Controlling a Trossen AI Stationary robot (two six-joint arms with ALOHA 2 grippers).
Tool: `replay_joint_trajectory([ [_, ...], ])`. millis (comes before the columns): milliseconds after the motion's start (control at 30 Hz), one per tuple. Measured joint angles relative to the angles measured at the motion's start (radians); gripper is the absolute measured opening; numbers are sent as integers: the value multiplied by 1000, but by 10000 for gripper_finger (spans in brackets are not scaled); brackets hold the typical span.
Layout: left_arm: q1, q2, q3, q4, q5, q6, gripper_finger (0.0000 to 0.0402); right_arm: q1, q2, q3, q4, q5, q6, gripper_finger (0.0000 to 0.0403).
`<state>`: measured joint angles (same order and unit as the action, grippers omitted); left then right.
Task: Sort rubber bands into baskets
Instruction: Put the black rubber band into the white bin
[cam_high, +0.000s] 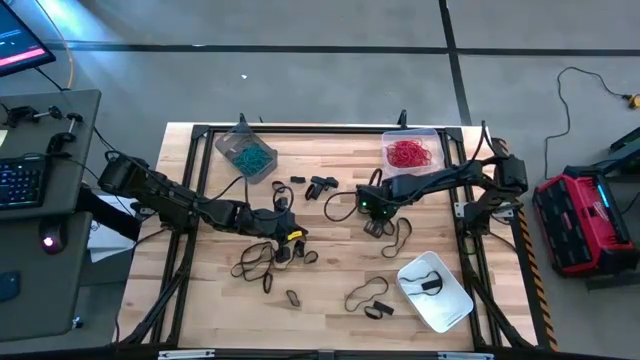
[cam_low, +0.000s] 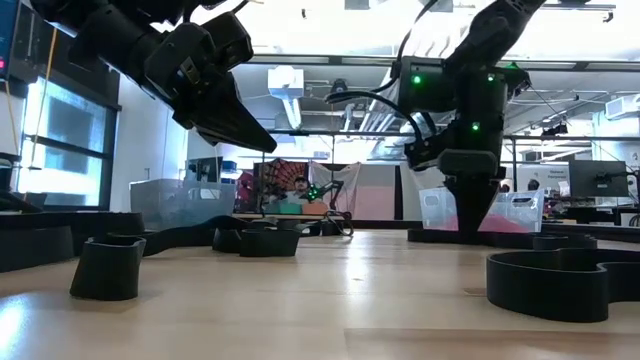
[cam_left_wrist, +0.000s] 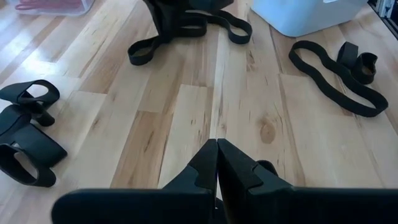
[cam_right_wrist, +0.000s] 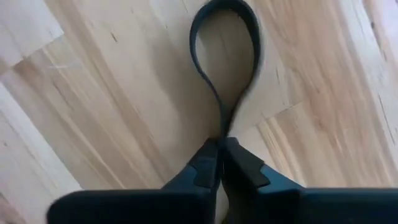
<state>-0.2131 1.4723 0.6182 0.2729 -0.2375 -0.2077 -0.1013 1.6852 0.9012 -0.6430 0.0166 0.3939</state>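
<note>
Black rubber bands lie scattered on the wooden table (cam_high: 330, 270), some flat, some on edge (cam_low: 108, 268). My right gripper (cam_high: 373, 228) points down at the table's middle and is shut on one black band (cam_right_wrist: 224, 62). My left gripper (cam_high: 290, 245) hangs shut and slanted above the table (cam_low: 255, 135), with nothing between its fingers (cam_left_wrist: 216, 152). A grey-tinted basket (cam_high: 245, 150) holds teal bands. A clear basket (cam_high: 410, 150) holds red ones. A whitish basket (cam_high: 435, 290) holds a black band. My right gripper pinches the black band where its two strands come together (cam_right_wrist: 222, 132), near the middle of the loop, between the two fingertips. The fingers come from above, pointing down (cam_low: 470, 215). The rest of the loop (cam_right_wrist: 224, 25) lies open on the wood on either side of the fingers.
More black bands (cam_high: 255, 262) lie near the table's front (cam_high: 368, 298) and around the left gripper. A large band stands on edge at the low view's right (cam_low: 560, 280). A desk with a keyboard (cam_high: 20, 180) stands left of the table, and a red case (cam_high: 580, 220) to its right.
</note>
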Motion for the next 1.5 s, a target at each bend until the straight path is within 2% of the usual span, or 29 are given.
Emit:
replay_joint_trajectory([
  [200,0,0,0,-12,0,0,3,35,-45,55,-121,-40,15,4],
  [400,0,0,0,-15,0,0,3,157,-151,174,-288,-40,123,2],
  [667,0,0,0,-14,-1,0,3,428,-250,337,-530,-1,437,1],
  [833,0,0,0,-14,-1,0,3,612,-252,350,-632,-19,726,1],
  [1033,0,0,0,-14,-1,0,3,794,-251,253,-585,-108,1037,0],
  [1200,0,0,0,-14,-1,0,3,891,-251,132,-477,-151,1220,0],
  [1300,0,0,0,-15,-1,0,3,919,-251,54,-386,-169,1272,0],
  [1500,0,0,0,-38,-8,0,3,930,-251,-55,-243,-183,1264,0],
])
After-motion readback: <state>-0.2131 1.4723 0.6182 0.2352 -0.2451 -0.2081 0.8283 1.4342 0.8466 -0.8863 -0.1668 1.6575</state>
